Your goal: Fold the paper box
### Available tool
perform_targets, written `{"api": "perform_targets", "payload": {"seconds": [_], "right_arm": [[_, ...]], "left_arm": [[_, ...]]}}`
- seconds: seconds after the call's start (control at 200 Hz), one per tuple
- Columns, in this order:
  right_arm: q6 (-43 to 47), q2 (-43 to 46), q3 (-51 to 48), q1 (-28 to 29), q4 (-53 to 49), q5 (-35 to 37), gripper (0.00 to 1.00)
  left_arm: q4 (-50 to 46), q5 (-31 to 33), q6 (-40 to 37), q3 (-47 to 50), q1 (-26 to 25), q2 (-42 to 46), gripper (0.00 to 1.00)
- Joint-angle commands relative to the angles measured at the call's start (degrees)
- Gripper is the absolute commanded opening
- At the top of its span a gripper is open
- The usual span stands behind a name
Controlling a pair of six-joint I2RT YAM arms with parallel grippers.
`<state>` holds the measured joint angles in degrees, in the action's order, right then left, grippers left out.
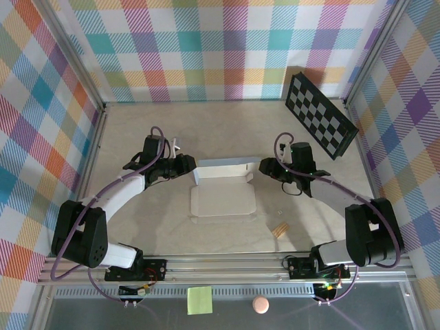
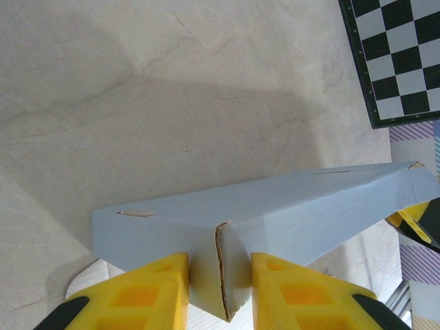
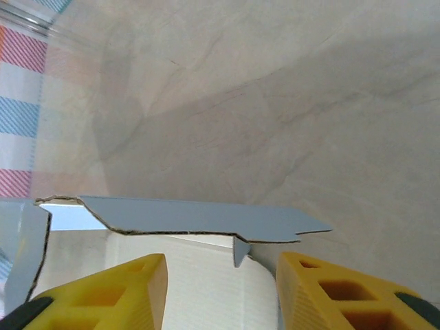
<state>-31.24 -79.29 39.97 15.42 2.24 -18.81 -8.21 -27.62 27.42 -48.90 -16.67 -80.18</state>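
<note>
Marbled surface (image 1: 227, 130), paper box (image 1: 223, 196) half-folded: left gripper (image 2: 220, 265) pinches its end, right gripper (image 3: 221, 265) gapes empty, so it might flop flat.

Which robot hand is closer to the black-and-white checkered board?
The right. The right fingers are at the paper box's right end, close to the checkerboard. The left fingers hold the box's left end, farther from it.

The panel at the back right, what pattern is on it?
The panel is a black-and-white checkerboard, clearest in the top external view.
</note>
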Motion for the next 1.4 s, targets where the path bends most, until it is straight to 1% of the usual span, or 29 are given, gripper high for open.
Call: {"api": "perform_targets", "payload": {"seconds": [0.0,0.11,0.18,0.29,0.36,0.42,0.525,0.595,0.68,0.77,0.95,1.045,1.11,1.2,1.325,1.395], "right_arm": [[7.8,0.1,2.5,-0.3,-7.7,4.4,0.47],[10.6,-0.5,3.6,-0.2,-8.5,4.6,0.47],[11.5,0.1,3.6,-0.3,-9.0,6.0,0.47],[11.2,3.2,2.1,-0.5,-9.2,10.1,0.46],[10.5,5.2,1.4,-0.6,-8.6,10.3,0.46],[10.5,6.2,1.3,-0.7,-7.5,7.8,0.49],[11.7,6.2,1.9,-0.7,-4.4,0.1,0.54],[12.1,5.1,3.2,-0.6,-4.1,-2.7,0.57],[12.3,2.6,5.5,-0.6,-5.9,-3.4,0.62],[12.5,-0.8,7.0,-0.6,-7.0,-4.3,0.62],[11.9,-5.9,7.4,-0.4,-4.7,-9.9,0.61],[12.0,-8.7,8.6,-0.3,-4.7,-12.0,0.65],[12.6,-9.8,9.6,-0.2,-5.3,-13.2,0.65],[13.5,-8.9,9.9,-0.3,-6.6,-10.2,0.63],[14.2,-5.5,8.6,-0.2,-8.5,0.5,0.60],[15.0,-4.2,8.1,-0.3,-9.0,4.3,0.60]], "left_arm": [[-6.1,1.5,-0.7,0.6,0.1,-1.6,0.28],[-6.3,1.4,-0.7,0.5,0.1,-1.7,0.28],[-6.3,1.4,-0.8,0.3,0.1,-1.8,0.28],[-6.5,1.4,-0.7,0.1,0.1,-1.8,0.28],[-6.8,1.5,-0.9,-0.1,0.1,-1.6,0.28],[-7.0,1.7,-1.0,-0.2,0.1,-1.6,0.28],[-7.0,1.6,-1.0,-0.4,0.2,-1.6,0.28],[-7.2,1.6,-1.0,-0.5,0.1,-1.6,0.28],[-7.2,1.6,-1.0,-0.6,0.1,-1.6,0.28],[-7.1,1.5,-1.0,-0.8,0.1,-1.7,0.28],[-7.3,1.5,-1.0,-0.7,0.1,-1.7,0.28],[-7.2,1.5,-0.9,-0.6,0.1,-1.6,0.28],[-6.9,1.2,-0.8,-0.5,0.1,-1.5,0.28],[-7.2,1.3,-0.7,-0.6,0.1,-1.3,0.28],[-7.3,1.6,-0.8,-0.6,0.1,-1.1,0.28],[-7.3,1.6,-0.8,-0.6,0.1,-1.0,0.28]]}}
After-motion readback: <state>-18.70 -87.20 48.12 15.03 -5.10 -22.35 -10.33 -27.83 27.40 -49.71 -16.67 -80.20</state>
